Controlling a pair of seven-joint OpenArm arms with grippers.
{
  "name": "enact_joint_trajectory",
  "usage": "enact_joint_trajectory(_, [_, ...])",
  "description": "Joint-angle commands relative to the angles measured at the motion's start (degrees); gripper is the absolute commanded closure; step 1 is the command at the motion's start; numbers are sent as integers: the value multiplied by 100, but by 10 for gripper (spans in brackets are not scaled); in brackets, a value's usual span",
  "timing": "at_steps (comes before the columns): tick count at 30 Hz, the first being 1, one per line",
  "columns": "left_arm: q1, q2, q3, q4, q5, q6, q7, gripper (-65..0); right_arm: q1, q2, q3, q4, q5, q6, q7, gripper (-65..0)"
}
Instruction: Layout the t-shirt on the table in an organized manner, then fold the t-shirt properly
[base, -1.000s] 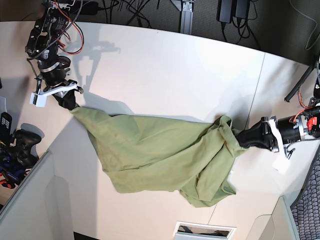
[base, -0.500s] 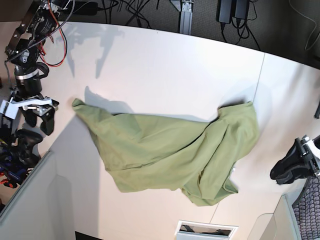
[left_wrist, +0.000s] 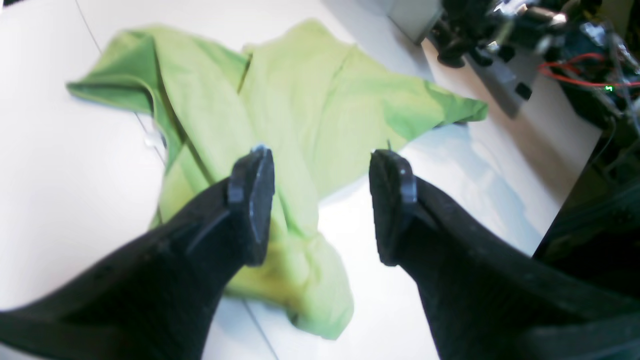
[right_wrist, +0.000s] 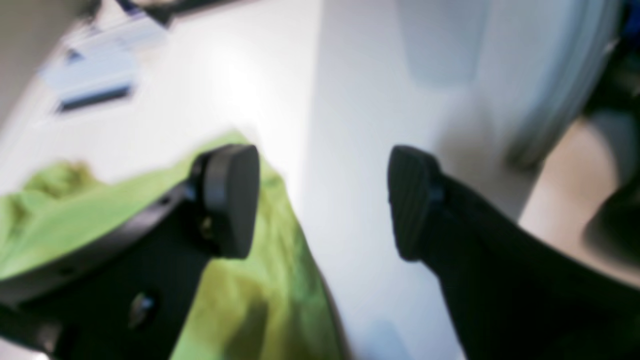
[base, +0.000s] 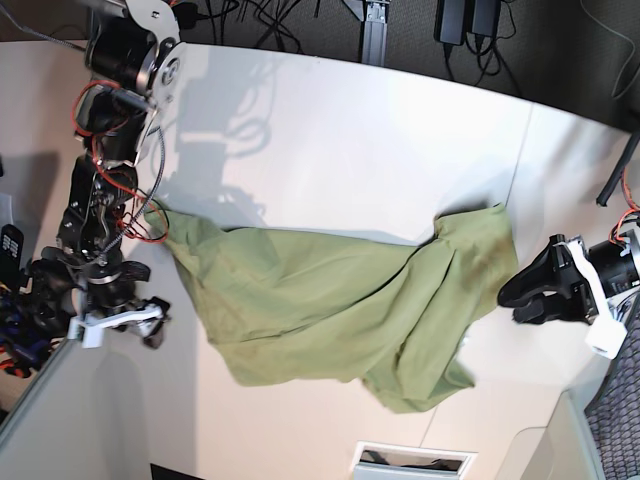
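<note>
The olive-green t-shirt lies crumpled across the white table, stretched from a pointed left corner to a bunched right end; it also fills the left wrist view and shows blurred in the right wrist view. My left gripper is open just off the shirt's right edge, hovering over the cloth with nothing between its fingers. My right gripper is open too, empty, beside the shirt's left corner near the table's left edge.
A thin dark seam crosses the table on the right. Dark gadgets sit off the left edge, above a grey panel. A white slotted box lies at the front. Cables run behind the table.
Both grippers let go of the shirt's ends and opened. The right arm has swung down along the left edge; the left arm has come back toward the shirt's right end. The shirt still lies crumpled.
</note>
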Motion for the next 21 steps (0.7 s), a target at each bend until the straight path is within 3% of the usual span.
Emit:
enact_joint_trajectory(1, [-90, -96, -55, 85, -90, -78, -138, -338, 291, -55, -50, -216, -70, 0, 197, -399])
enact_joint_trajectory(7, [22, -96, -55, 83, 87, -78, -162, -338, 361, -466, -61, -1386, -885, -79, 490, -399])
enact_joint_trajectory(14, [81, -96, -55, 81, 479, -78, -470, -338, 4, -525, -61, -1480, -1130, -313, 887, -387])
enact_joint_trajectory(16, [133, -79, -48, 72, 643, -78, -597, -338, -4, -527, -61, -1480, -1222, -306, 1008, -299])
enact_joint_trajectory(20, [229, 50, 2, -83, 1097, -78, -848, -338, -2, -527, -61, -1473, -1283, -291, 1506, -15])
enact_joint_trajectory(21, [245, 90, 24, -151, 1158, -78, -846, -338, -2, -527, -61, -1464, -1285, -291, 1506, 0])
